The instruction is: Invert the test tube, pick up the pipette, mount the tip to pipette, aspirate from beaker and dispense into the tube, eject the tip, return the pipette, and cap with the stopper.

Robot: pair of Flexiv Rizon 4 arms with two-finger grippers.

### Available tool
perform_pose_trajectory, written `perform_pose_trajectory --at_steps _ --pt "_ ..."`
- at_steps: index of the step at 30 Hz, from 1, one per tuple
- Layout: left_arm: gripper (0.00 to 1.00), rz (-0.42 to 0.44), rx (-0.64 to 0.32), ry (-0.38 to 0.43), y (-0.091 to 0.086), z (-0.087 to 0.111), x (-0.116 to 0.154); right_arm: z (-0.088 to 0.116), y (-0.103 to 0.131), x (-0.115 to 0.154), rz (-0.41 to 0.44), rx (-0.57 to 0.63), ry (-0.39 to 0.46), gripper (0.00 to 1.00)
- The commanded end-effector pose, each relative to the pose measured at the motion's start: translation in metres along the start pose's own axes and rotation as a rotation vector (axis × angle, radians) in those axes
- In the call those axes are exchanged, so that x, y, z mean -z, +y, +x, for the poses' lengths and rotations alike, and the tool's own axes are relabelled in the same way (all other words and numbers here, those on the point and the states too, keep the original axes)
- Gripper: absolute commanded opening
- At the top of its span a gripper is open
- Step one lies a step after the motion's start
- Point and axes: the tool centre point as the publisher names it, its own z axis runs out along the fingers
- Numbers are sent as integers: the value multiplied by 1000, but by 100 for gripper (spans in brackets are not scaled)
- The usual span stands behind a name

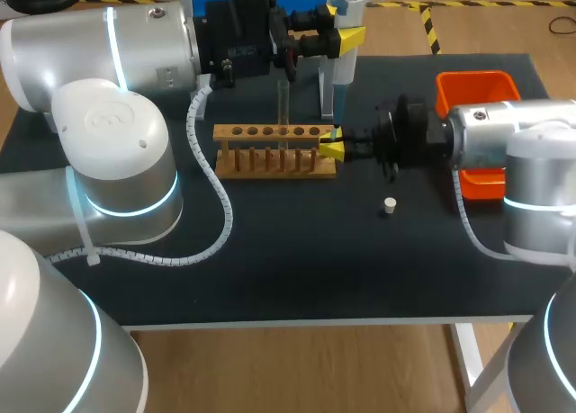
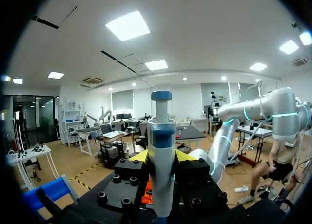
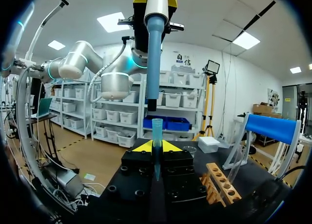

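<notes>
Blue-and-white pipette (image 1: 346, 67) hangs upright, clamped between the yellow fingertips of the left gripper (image 1: 346, 28) above the far right end of the wooden rack (image 1: 273, 149). In the left wrist view the pipette (image 2: 161, 151) fills the gap between the two fingers, its blue plunger knob uppermost. Directly beneath the pipette's blue shaft stands a translucent blue tip (image 3: 156, 138), open end up, pinched from both sides by the right gripper (image 3: 157, 147). The shaft's lower end (image 3: 154, 77) sits just above the tip's mouth, and a narrow gap appears to separate them. The right gripper (image 1: 331, 147) lies just beside the rack's right end, its arm reaching in horizontally from the right. A clear test tube (image 1: 283, 107) stands upright in a hole of the rack. A small white stopper (image 1: 390, 206) rests on the black table (image 1: 297, 269), nearer than the rack and apart from it. An orange bin (image 1: 477, 87) sits at the far right, behind the right arm.
</notes>
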Motion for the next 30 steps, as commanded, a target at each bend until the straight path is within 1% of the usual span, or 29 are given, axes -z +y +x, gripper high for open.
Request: perform_pose_trajectory --at_steps 1,30 --pt "0 5 -1 -1 1 0 0 0 2 1 0 1 0 0" --pt "0 5 -1 -1 1 0 0 -1 11 1 -4 18 1 0"
